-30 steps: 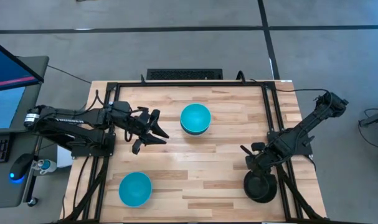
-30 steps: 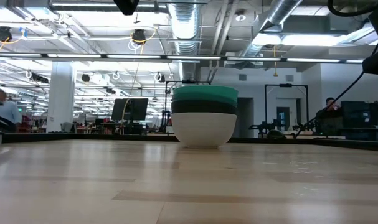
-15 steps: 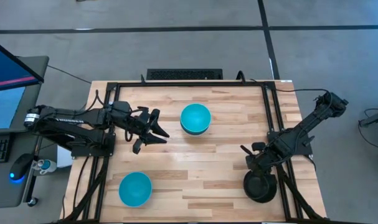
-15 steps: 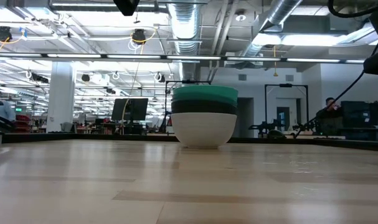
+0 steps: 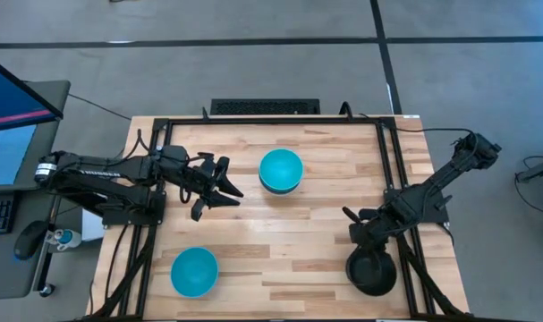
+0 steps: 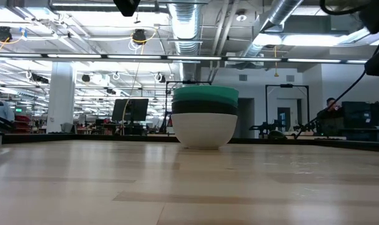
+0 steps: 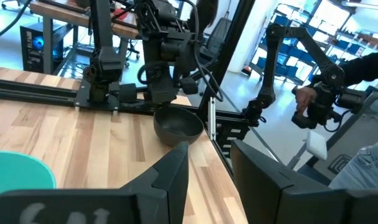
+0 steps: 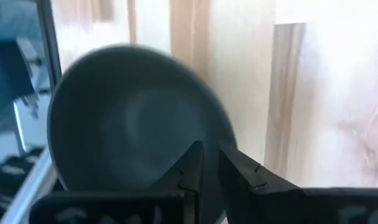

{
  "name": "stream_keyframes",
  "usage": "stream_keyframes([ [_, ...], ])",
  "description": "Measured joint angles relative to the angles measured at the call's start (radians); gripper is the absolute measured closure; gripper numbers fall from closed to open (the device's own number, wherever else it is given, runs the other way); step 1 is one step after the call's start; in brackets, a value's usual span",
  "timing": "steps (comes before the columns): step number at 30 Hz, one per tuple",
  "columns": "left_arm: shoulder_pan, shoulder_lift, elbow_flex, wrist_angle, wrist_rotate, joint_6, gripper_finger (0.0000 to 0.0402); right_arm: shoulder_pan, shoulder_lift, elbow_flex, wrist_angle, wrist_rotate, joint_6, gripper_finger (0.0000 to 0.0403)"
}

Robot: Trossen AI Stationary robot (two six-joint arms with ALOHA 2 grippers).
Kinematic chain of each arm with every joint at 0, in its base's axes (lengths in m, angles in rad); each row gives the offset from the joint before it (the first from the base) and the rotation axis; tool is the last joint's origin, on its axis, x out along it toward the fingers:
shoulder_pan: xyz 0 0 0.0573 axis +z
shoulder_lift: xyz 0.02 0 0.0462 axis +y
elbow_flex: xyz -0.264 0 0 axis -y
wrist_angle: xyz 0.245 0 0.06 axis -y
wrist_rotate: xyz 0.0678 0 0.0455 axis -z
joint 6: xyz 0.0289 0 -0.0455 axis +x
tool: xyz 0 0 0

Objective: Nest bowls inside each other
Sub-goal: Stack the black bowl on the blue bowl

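Note:
A stack of nested bowls [image 5: 280, 170] stands mid-table toward the far edge, turquoise on top. In the low view the stack [image 6: 205, 119] rests on its white bowl, with black and dark teal-green above. A single turquoise bowl [image 5: 194, 272] sits near the near-left corner. My left gripper [image 5: 224, 192] hovers open to the left of the stack. My right gripper [image 5: 368, 243] is slightly open over a black bowl [image 5: 371, 268] near the near-right corner, also seen in the left wrist view as the black bowl [image 7: 178, 127]. My right gripper [image 8: 210, 165] is near the black bowl's rim [image 8: 221, 134], both fingertips over the bowl's inside, coming from above and slanting. The bowl stays open side up. Whether it is off the table, I cannot tell.
Black frame rails [image 5: 392, 170] run along the table's left, right and far sides. The wood between the stack and the black bowl is bare. A monitor and a mouse stand off the left edge. In the left wrist view a person's hand [image 7: 307, 99] shows beyond the table.
My right gripper has shifted a little toward the table's near edge, and the black bowl has moved with it. The left arm, the stack and the turquoise bowl have kept still.

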State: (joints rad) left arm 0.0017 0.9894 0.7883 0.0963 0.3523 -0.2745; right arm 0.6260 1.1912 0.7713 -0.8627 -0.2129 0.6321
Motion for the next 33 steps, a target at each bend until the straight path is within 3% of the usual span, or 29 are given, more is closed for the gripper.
stream_keyframes([
  [4,0.000,0.000,0.000,0.000,0.000,0.000,0.0290,-0.022,0.000,0.000,0.016,-0.003,0.047,0.0339],
  [12,0.000,0.000,0.000,0.000,0.001,0.000,0.0290,-0.066,0.000,0.000,0.016,-0.076,-0.035,0.0331],
  [26,0.000,0.000,0.000,0.000,0.002,0.000,0.0290,-0.066,0.008,0.000,0.015,-0.015,-0.039,0.0217],
  [33,0.000,0.000,0.000,-0.001,0.003,0.000,0.0290,-0.033,0.050,-0.015,0.043,0.030,-0.031,0.0196],
])
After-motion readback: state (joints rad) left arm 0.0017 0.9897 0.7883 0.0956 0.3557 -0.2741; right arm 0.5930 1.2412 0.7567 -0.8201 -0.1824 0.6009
